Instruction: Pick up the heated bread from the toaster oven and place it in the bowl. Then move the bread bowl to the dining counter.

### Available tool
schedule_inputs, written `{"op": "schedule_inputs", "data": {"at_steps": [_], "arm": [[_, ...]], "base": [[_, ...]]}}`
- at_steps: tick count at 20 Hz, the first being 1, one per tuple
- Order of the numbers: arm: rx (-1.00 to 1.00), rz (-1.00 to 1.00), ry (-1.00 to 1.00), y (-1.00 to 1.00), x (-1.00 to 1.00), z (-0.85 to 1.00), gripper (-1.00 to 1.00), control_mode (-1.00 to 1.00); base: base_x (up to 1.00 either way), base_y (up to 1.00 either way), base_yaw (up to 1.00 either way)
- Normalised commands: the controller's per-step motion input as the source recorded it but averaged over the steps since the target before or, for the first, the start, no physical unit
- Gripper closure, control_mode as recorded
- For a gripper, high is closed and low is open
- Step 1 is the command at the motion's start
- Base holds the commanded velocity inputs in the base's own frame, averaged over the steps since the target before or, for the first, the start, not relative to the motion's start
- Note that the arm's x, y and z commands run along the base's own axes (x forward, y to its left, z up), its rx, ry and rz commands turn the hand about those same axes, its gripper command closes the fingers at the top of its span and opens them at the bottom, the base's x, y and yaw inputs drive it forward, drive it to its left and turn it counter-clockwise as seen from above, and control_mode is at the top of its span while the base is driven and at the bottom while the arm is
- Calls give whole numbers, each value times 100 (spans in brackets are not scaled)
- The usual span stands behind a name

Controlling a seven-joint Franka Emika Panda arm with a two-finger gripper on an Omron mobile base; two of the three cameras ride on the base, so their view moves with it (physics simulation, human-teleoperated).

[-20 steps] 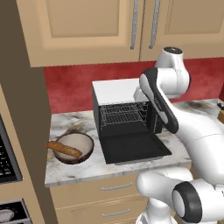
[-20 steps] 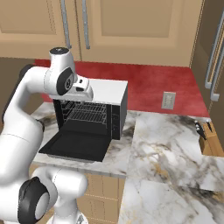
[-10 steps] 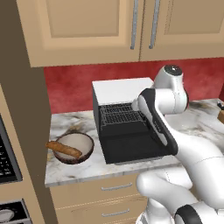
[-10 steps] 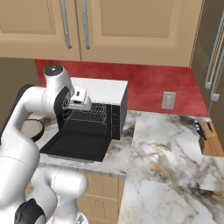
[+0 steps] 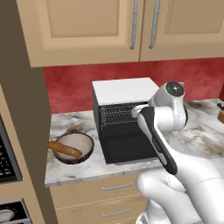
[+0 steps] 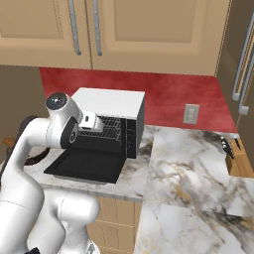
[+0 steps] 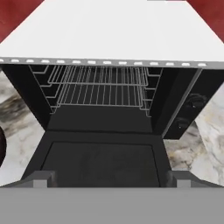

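Left base view: bowl (image 5: 74,148) holds a brown stick (image 5: 64,149); toaster oven (image 7: 113,87) racks bare, fingers (image 7: 43,179) spread wide.

Black toaster oven (image 5: 124,131) with white top; brown bowl (image 5: 74,148); veined marble counter (image 6: 188,168).

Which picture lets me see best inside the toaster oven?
The hand view: it looks straight into the open toaster oven, showing the wire racks and the dropped door. In the left base view the arm covers part of the opening. The right base view shows it from the side, partly behind the arm.
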Motion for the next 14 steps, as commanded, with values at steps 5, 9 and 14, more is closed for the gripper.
{"op": "schedule_inputs", "data": {"at_steps": [5, 9, 14], "arm": [[0, -3, -15, 1, 1, -9, -100, -100], [0, 0, -5, 9, 2, 0, -100, -100], [0, 0, 0, 0, 0, 0, -100, -100]], "base": [[0, 0, 0], [0, 0, 0], [0, 0, 0]]}}
